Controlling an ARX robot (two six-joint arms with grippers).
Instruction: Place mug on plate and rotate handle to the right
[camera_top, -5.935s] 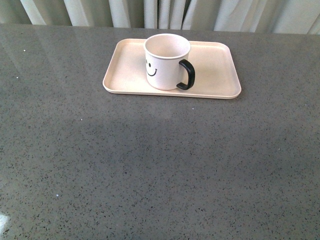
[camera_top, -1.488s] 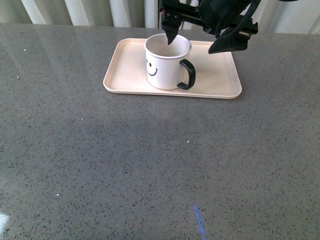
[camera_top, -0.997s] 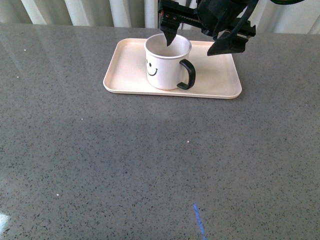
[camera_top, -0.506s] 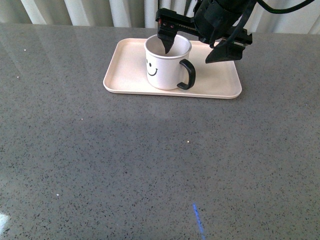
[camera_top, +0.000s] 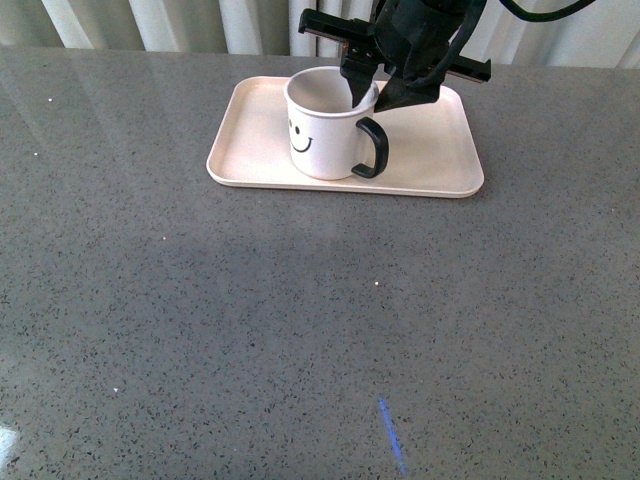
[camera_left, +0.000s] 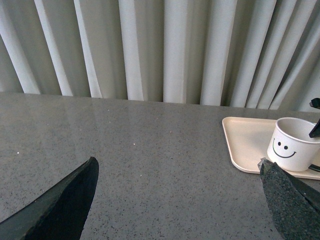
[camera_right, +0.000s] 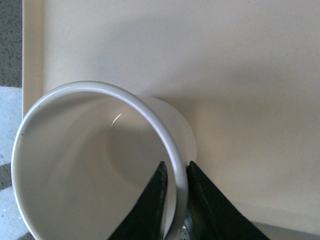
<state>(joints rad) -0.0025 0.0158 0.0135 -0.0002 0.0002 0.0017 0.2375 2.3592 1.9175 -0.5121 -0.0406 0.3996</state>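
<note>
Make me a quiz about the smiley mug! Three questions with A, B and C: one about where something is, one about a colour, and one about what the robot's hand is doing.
1. Where does the mug stand?
A. on the plate
B. beside it
C. lifted high in the air

2. What colour is the handle?
A. white
B. red
C. black

3. What is the right gripper doing?
A. hanging open, far from the mug
B. closed on the mug's wall, one finger inside and one outside
C. holding the plate's rim

Answers:
1. A: the front view shows the mug's base resting inside the plate's rim.
2. C: the loop on the white mug is glossy black.
3. B: the right wrist view shows the two fingers tight on either side of the mug's rim.
</note>
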